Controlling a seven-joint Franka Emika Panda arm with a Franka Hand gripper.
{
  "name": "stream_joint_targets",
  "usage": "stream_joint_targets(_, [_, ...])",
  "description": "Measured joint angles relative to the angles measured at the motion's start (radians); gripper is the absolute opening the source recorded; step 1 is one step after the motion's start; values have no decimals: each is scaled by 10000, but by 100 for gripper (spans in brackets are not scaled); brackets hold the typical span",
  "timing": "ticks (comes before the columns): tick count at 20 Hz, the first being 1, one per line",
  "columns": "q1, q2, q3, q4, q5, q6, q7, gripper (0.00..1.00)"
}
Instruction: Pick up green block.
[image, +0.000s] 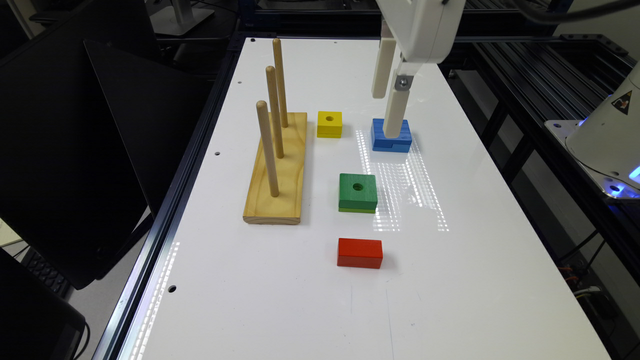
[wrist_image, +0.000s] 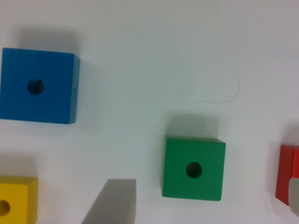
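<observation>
While open, claw (image: 389, 112) empty.

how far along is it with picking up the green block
Barely started. The green block sits flat on the white table, ungrasped. The gripper hangs open, raised above the table near the blue block, fingers holding nothing. Left: move over the green block, descend, close, lift.

Green block (wrist_image: 194, 168) sits flat on the white desk (wrist_image: 154, 56) near frame centre, round hole facing the camera, shadow along one edge. Blue block (wrist_image: 38, 86), also holed, lies well apart from it. Yellow block (wrist_image: 17, 200) and red block (wrist_image: 286, 175) are each cut by the frame edge. Jaws stand wide apart, grey tips clear of the green block, not touching it.
</observation>
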Motion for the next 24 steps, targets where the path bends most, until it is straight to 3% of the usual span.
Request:
stream_joint_targets(7, [0,628,2,7,0,614,0,100])
stream_joint_targets(24, [0,674,4,59,0,646,0,100])
